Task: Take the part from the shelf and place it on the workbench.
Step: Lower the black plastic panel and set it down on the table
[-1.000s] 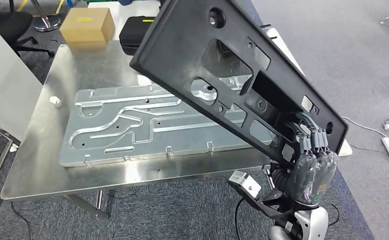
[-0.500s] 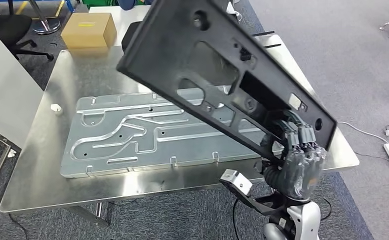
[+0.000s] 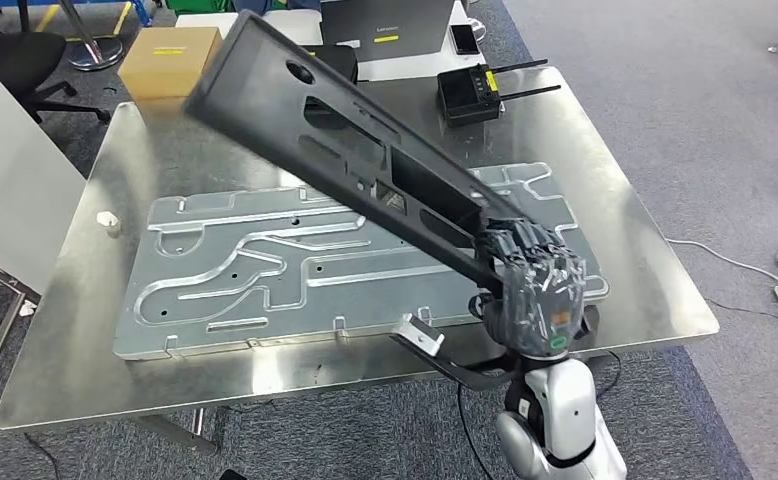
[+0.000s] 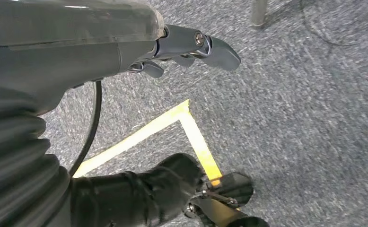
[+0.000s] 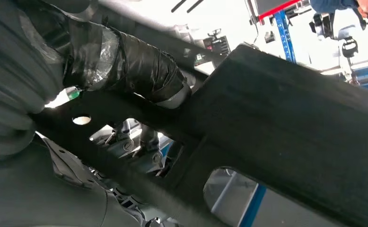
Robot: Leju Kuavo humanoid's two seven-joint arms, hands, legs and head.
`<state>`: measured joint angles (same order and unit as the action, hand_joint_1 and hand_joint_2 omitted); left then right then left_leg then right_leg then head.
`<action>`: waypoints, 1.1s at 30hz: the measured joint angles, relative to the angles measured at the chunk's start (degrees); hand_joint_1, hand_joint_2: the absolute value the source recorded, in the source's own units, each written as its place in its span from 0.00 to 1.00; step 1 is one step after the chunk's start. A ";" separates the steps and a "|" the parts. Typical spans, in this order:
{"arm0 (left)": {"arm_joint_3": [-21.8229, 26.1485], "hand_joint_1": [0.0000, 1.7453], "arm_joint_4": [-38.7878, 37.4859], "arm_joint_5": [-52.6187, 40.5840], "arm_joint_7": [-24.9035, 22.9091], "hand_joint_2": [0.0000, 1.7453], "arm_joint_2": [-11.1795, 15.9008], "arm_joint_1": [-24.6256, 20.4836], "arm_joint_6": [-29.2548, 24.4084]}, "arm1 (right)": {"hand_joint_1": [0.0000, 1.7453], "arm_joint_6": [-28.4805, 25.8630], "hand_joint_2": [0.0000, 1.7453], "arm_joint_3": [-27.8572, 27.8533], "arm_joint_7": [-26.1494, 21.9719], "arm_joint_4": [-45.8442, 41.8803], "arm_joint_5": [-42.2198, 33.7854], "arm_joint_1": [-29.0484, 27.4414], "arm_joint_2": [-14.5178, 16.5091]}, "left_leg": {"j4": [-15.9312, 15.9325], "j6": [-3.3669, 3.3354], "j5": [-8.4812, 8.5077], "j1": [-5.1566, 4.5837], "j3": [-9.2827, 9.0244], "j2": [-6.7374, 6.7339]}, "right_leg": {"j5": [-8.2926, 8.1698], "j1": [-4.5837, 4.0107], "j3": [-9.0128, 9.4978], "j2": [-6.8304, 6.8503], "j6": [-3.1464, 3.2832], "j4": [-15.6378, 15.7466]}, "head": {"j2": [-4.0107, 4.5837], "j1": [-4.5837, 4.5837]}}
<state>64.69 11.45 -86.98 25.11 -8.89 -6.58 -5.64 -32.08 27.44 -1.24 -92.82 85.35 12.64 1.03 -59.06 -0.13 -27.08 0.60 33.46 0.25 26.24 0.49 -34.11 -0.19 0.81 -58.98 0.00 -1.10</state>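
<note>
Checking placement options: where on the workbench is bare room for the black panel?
Bare steel lies left of the grey metal plate, past the small white piece, and along the workbench near edge. The far edge is crowded: cardboard box, black radio unit.

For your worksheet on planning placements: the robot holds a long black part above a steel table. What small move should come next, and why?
Probably lower the black part a little while levelling it. The right hand grips its near end, and its far end tilts up above the grooved metal plate on the workbench, not yet resting on anything.
</note>
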 joint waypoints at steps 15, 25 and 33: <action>-2.80 0.00 0.00 -0.99 -1.83 0.00 -0.45 -1.75 0.38 | 0.94 6.51 1.00 10.40 10.81 17.97 4.56 14.66 1.72 | 0.38 -0.75 1.61 0.27 1.00 0.10 | 0.57 -0.18 -0.69 0.06 -1.02 -1.10 | 0.00 -0.04; -4.41 0.00 0.00 -1.11 -2.16 0.00 -0.83 -2.16 0.62 | 0.95 8.53 1.00 16.64 15.13 28.33 4.57 21.17 2.18 | 0.52 -1.51 1.51 0.21 0.65 0.27 | 0.15 -0.26 -2.78 0.14 -0.84 -4.43 | 0.00 -0.05; -4.66 0.00 0.01 -1.13 -2.21 0.00 -0.99 -2.39 0.62 | 0.95 8.55 1.00 17.73 15.29 30.88 4.58 22.95 2.97 | -6.06 0.49 -2.62 0.16 3.70 0.08 | -1.03 0.00 -0.19 0.28 0.99 0.94 | 0.00 0.05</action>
<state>60.03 11.46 -88.11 22.90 -9.88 -8.97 -5.03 -23.53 45.17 14.05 -61.94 89.94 35.59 4.01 -65.12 0.36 -29.70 0.75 37.16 0.33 25.21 0.49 -34.31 0.09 1.80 -58.04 0.00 -1.04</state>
